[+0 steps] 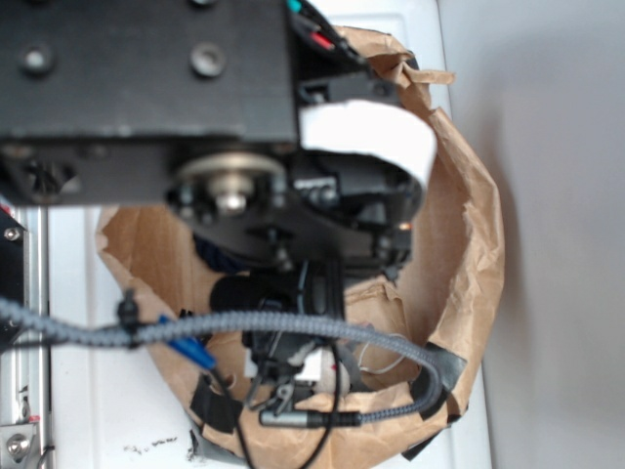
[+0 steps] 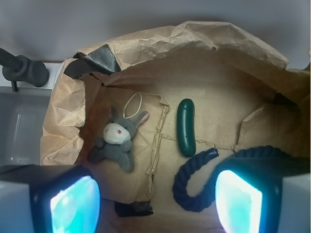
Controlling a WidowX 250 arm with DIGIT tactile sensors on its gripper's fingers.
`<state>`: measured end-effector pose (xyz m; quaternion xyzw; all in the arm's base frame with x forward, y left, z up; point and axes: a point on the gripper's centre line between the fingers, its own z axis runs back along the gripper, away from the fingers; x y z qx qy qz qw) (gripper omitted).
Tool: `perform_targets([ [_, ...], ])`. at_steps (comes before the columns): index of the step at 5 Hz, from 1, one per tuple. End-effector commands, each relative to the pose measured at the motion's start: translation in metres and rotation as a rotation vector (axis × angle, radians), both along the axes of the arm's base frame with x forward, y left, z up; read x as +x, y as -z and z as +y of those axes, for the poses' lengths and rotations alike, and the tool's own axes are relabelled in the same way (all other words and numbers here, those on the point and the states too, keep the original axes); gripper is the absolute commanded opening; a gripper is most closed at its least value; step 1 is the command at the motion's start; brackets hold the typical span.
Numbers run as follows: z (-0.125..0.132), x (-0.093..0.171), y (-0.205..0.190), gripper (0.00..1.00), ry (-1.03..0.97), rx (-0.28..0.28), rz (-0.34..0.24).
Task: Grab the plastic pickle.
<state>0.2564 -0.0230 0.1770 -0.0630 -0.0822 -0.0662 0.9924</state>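
Pickle: glossy dark green, smooth, sausage-shaped
Bag: crumpled brown paper
Rope: twisted navy
Jaws: apart, empty

The things are carried by the floor of a crumpled brown paper bag. At centre, the plastic pickle is laid upright; a grey plush mouse is seen at left, a navy rope at lower right.
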Motion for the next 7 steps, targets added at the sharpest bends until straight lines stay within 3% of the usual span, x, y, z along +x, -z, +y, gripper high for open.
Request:
perform_targets([
  [1, 0.019, 0.008, 0.016, 1.0, 0.071, -0.069, -0.016],
  [3, 0.027, 0.039, 0.055, 1.0, 0.044, -0.015, 0.011],
  [5, 0.018, 0.038, 0.092, 1.0, 0.033, 0.022, -0.03],
  [7, 0.011, 0.036, 0.115, 1.0, 0.023, 0.02, -0.036],
])
